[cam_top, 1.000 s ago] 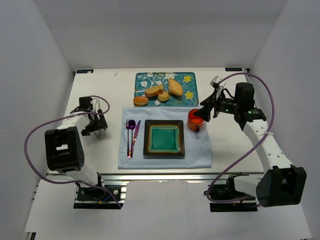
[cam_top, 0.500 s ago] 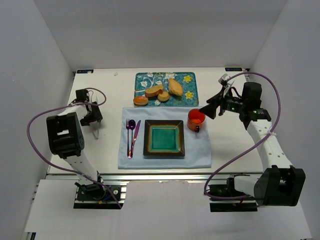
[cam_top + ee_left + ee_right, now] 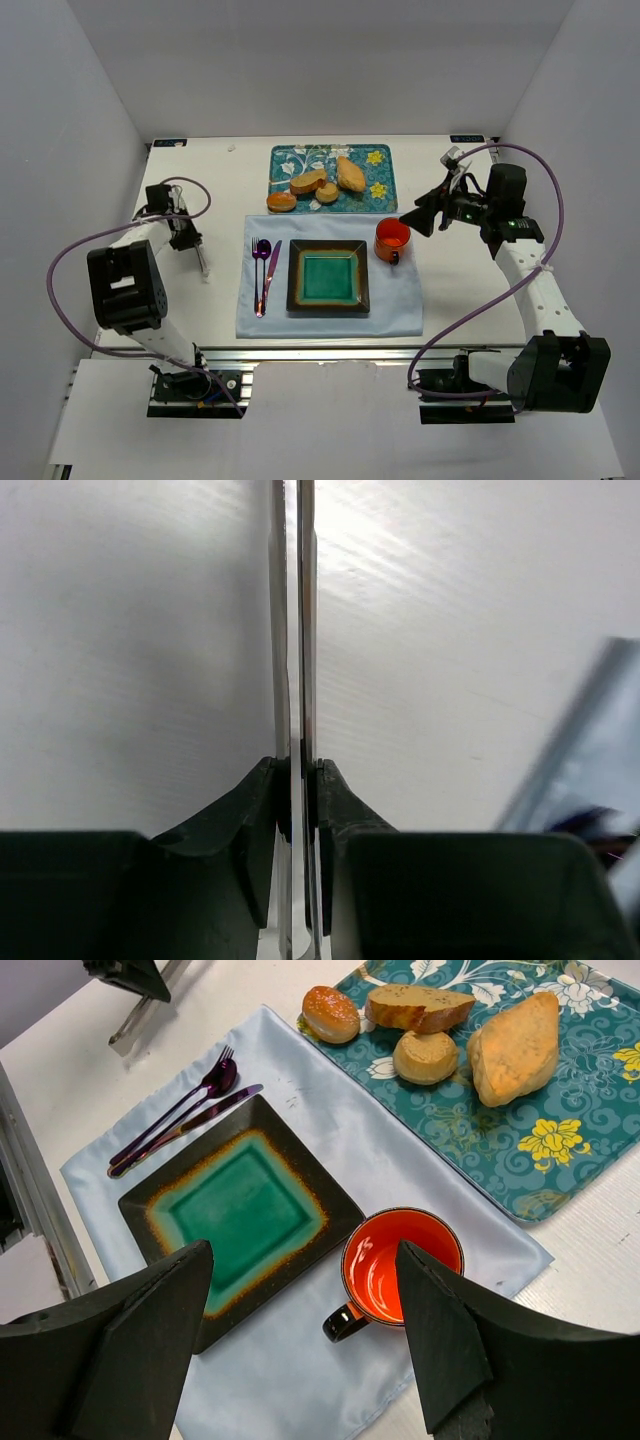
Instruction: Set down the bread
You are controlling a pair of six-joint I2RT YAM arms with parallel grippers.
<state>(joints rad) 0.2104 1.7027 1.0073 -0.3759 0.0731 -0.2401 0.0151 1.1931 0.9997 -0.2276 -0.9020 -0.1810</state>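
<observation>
The bread [image 3: 350, 174] is the pale golden, pointed piece lying on the teal flowered tray [image 3: 380, 190] at the back; the right wrist view shows the bread [image 3: 517, 1048] at upper right. My left gripper [image 3: 186, 238] sits at the table's left, shut on a pair of thin metal tongs [image 3: 201, 262]. In the left wrist view both tong blades [image 3: 292, 630] run straight up between my jaws, pressed nearly together. My right gripper [image 3: 415, 220] hovers open beside the orange cup [image 3: 391, 238], nothing between its fingers [image 3: 130, 1330].
A tan slice of bread [image 3: 307, 182] and two small round buns [image 3: 282, 201] share the tray. A green square plate [image 3: 296, 280] lies on a pale blue placemat [image 3: 400, 310], with a purple fork and knife [image 3: 262, 270] to its left.
The left gripper has closed on the tongs and moved toward the table's back. The right gripper pulled away from the cup to the right, then held still.
</observation>
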